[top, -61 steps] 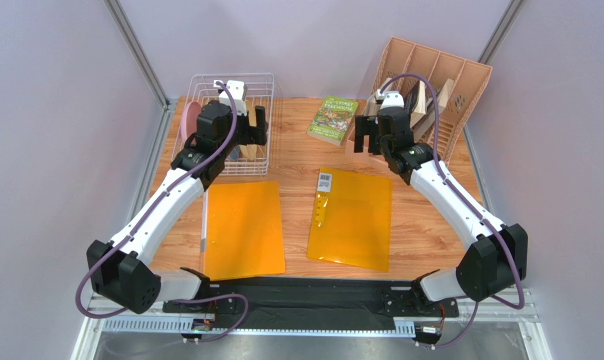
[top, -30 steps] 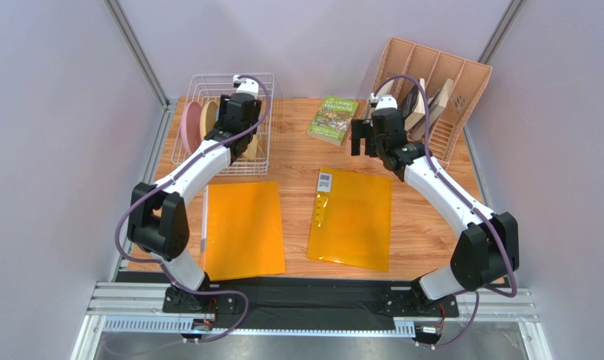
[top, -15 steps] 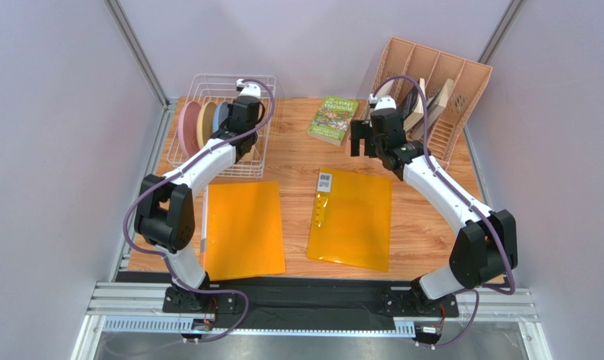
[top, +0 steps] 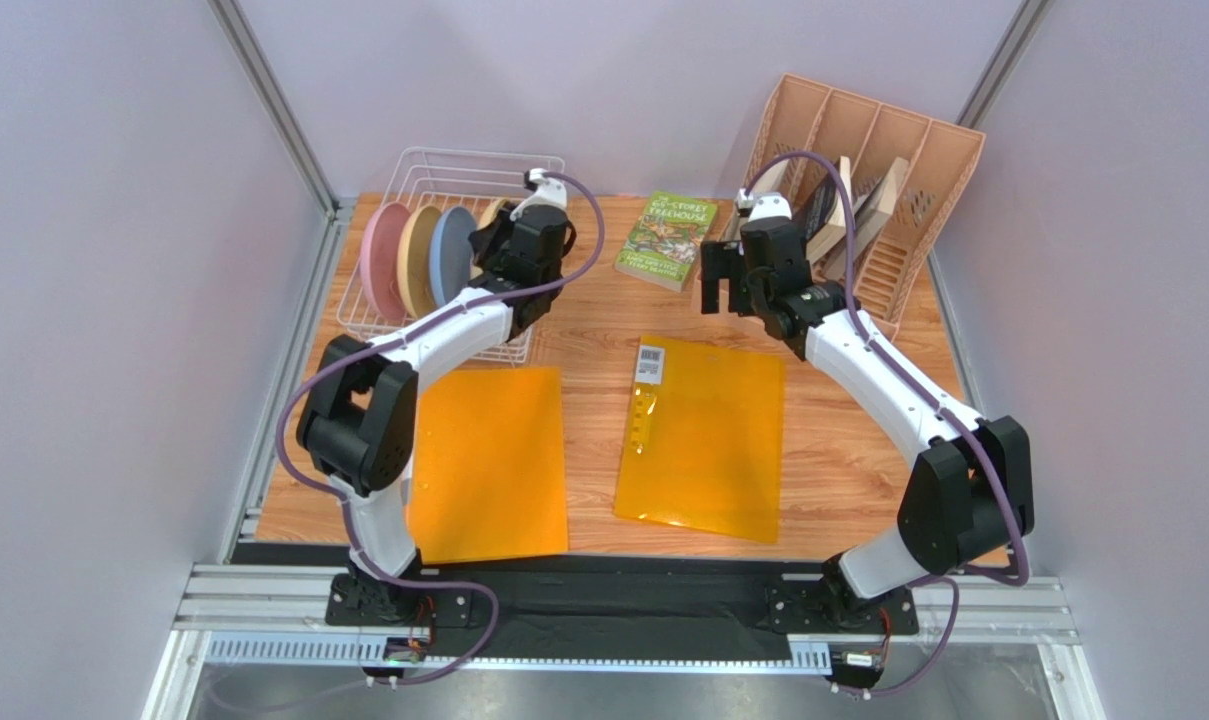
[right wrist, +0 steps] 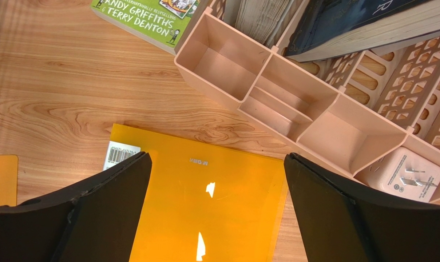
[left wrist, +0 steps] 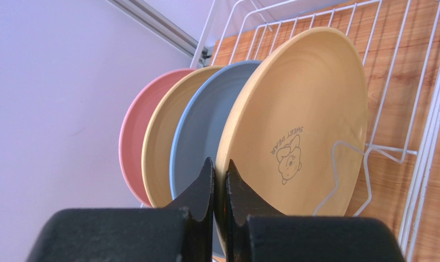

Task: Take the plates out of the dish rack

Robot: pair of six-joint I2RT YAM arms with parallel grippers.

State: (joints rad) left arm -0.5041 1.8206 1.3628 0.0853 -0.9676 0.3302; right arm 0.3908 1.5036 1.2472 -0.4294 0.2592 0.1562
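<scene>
Left gripper: the left gripper (left wrist: pixel 219 184) is clamping shut, its two black fingers (left wrist: pixel 199 191) pinching the rim of the front cream-yellow plate (left wrist: pixel 309 120).
Grip point: the fingers are biting the rim nearest the wrist camera, one on the printed face and one on the back.
Held plate: it is standing on edge inside the dish rack (left wrist: pixel 424 158), tilted, at the right end of the row.
Other plates: the light blue plate (left wrist: pixel 203 128), the second cream-yellow plate (left wrist: pixel 161 144) and the pink plate (left wrist: pixel 130 136) are standing on edge just behind it, in that order, packed closely.
Handling: the plate is looking rigid and matte, probably moderate in weight. A rim pinch is leaving most of the mass hanging off the fingers, so swinging or slipping is the likely risk. The material cannot be told, so treat it as breakable.
Where to hold: the exposed rim is the only reachable part, and a deep bite is advisable.
Clearance: a wire divider (left wrist: pixel 345 164) is crossing in front of the plate's face, so lifting straight up before moving sideways is advisable.
Right gripper: the right gripper (right wrist: pixel 216 159) is hovering with its jaws wide apart and empty, over the orange folder (right wrist: pixel 205 218) beside the peach organizer (right wrist: pixel 271 93).
Progress: all four plates are sitting in the rack.
</scene>
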